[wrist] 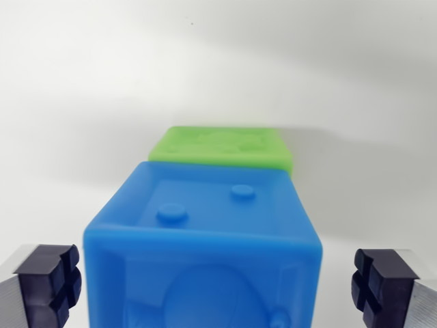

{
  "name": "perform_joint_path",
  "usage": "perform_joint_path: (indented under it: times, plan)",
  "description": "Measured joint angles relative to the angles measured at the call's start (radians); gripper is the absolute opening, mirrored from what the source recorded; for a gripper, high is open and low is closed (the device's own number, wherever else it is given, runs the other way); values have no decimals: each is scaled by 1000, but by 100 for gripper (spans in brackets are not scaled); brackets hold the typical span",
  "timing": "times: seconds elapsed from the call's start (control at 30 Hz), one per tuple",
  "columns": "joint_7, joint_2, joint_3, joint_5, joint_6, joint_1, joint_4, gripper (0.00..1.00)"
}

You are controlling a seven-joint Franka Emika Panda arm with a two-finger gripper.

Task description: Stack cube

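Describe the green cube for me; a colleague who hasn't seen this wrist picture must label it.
On the white surface, start at the big blue cube sitting between the open gripper's pads. Just behind its top edge lies the green cube. It is the only green thing and sits farther from the camera.

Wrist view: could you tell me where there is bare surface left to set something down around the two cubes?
The white surface is bare to the wrist view's left and right of the blue cube and the green cube, and beyond the green one. The middle is crowded: the cubes sit close together, and the gripper's open fingers flank the blue one.
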Motion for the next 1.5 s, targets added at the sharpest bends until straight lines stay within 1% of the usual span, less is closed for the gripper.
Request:
perform_joint_path:
  times: [0.33,0.87,1.13,1.5]
  plan:
    - [-1,-53,4,3,-48,-3,-5,100]
    - [-7,-168,10,15,-164,-6,-2,100]
    - [-14,-226,10,24,-238,-6,15,100]
    - [-20,-292,10,30,-346,-6,56,100]
